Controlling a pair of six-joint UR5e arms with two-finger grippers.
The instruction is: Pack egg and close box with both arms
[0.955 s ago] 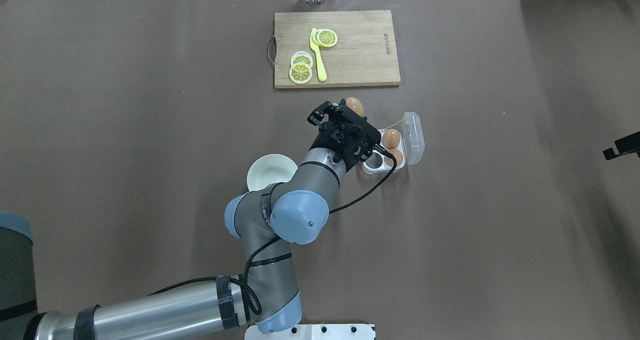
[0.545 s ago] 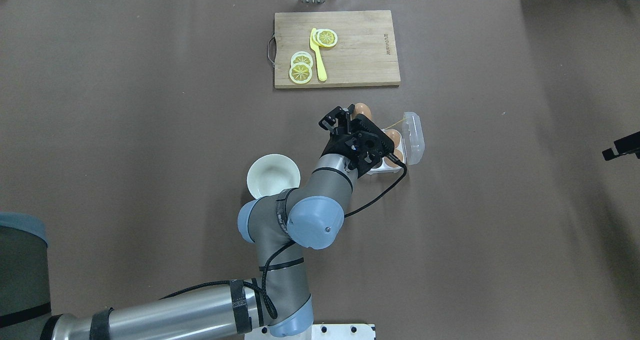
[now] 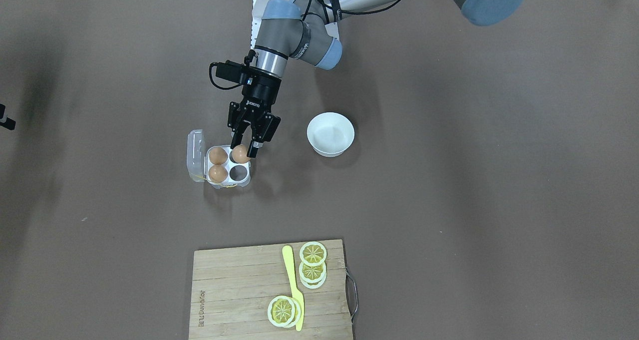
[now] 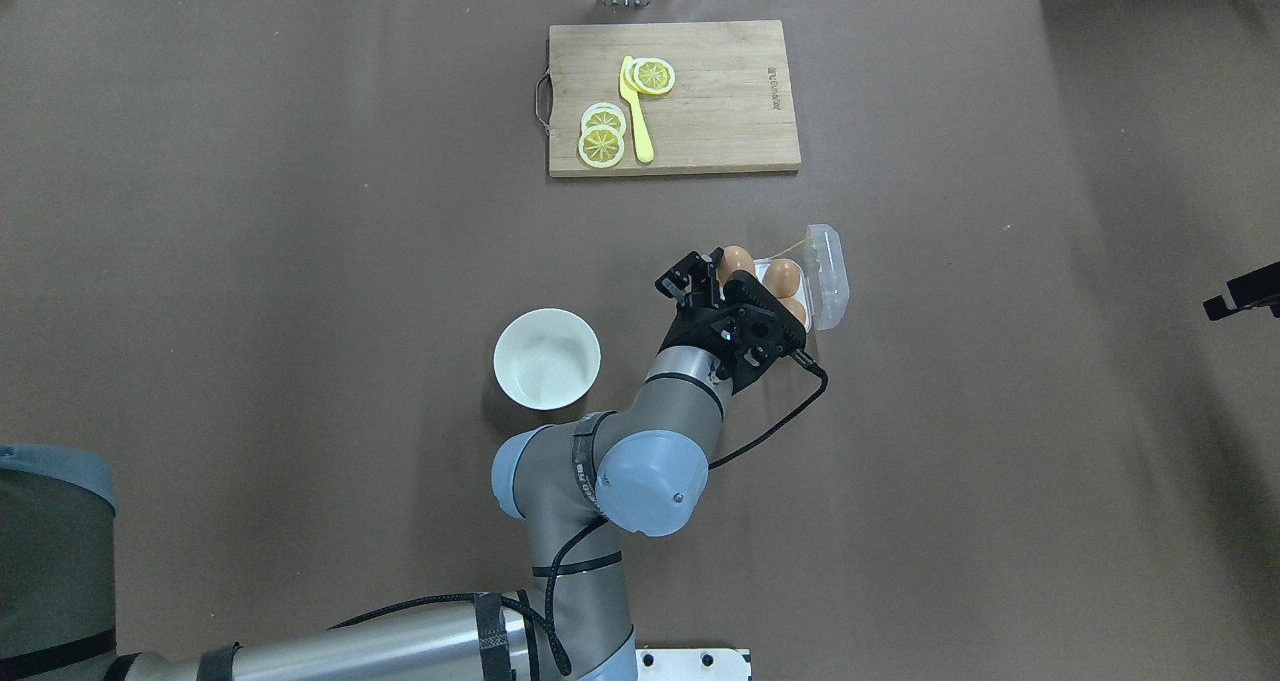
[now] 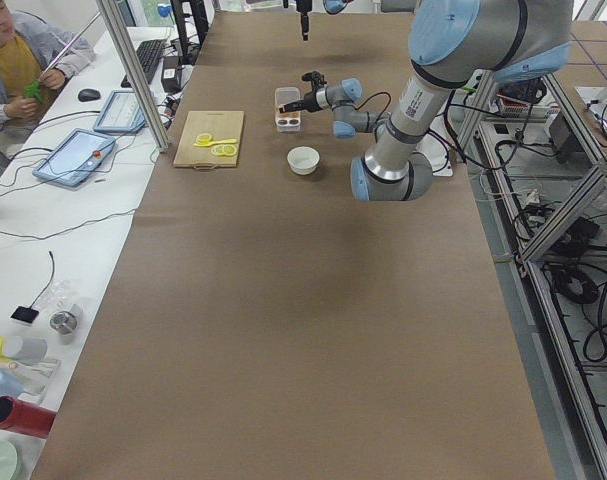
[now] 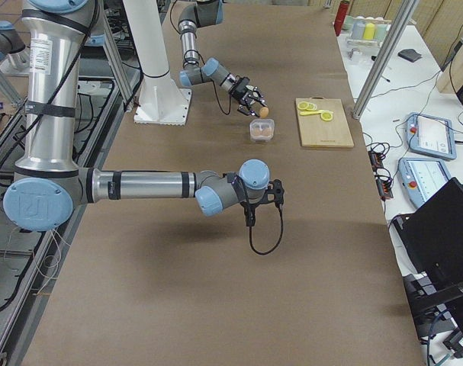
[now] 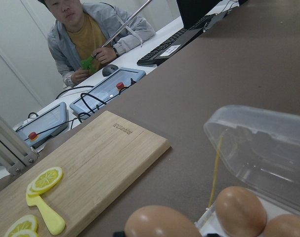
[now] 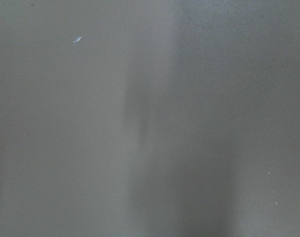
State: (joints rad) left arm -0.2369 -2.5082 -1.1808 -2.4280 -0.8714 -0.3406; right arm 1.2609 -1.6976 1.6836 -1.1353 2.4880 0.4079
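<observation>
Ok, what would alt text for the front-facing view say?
The left gripper holds a brown egg over the open clear box, where two eggs sit. A white bowl stands nearby; lemon slices lie on a cutting board.

Bowl [image 4: 547,359] left of box [image 4: 828,271], cutting board [image 4: 720,111] behind both

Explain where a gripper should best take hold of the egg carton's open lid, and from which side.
Grip the lid by its free long rim, opposite the hinge, coming from the robot's right. It stands raised open on that side of the tray, so that rim looks exposed there, away from the eggs.
</observation>
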